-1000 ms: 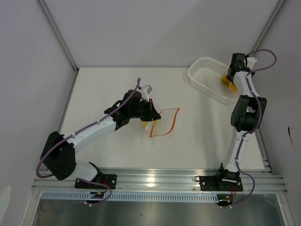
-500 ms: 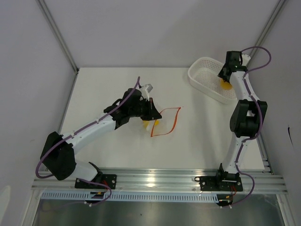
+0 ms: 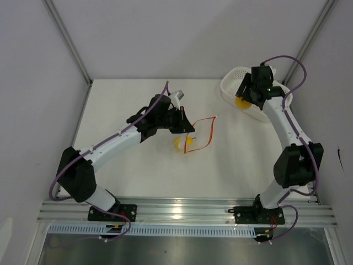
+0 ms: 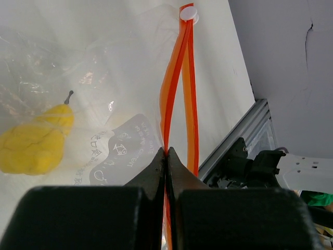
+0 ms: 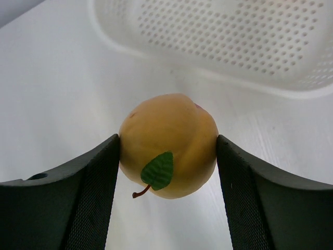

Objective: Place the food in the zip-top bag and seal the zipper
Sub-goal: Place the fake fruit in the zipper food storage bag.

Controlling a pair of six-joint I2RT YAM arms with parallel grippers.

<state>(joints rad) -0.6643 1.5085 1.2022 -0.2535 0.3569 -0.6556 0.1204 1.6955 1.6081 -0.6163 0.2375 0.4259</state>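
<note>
one orange-yellow fruit [image 5: 167, 146] with a green leaf is clamped between the right jaws above the worktop [image 3: 138, 176], near the white basket [image 5: 234, 41]. a yellow piece [image 4: 34, 148] lies in the clear zip-top bag [image 4: 104, 62] mid-worktop. the left jaws are pinched together on its red-orange zipper [image 4: 167, 104].

The right gripper [image 3: 243, 100] now hangs at the left edge of the white basket [image 3: 234, 74], no longer above its right half. The orange-yellow fruit [image 5: 167, 146] clamped between its fingers has come along, out over the surface [image 3: 138, 165]. The right arm [image 3: 287, 130] is bent more sharply, with its elbow lower in the top view and nearer the base. The left gripper [image 3: 187, 127], pinched on the zipper [image 4: 164, 125], has shifted up and to the right. It has dragged the zip-top bag [image 3: 196, 141] and the 1 yellow piece [image 3: 180, 143] inside it the same way, closer to the basket.
</note>
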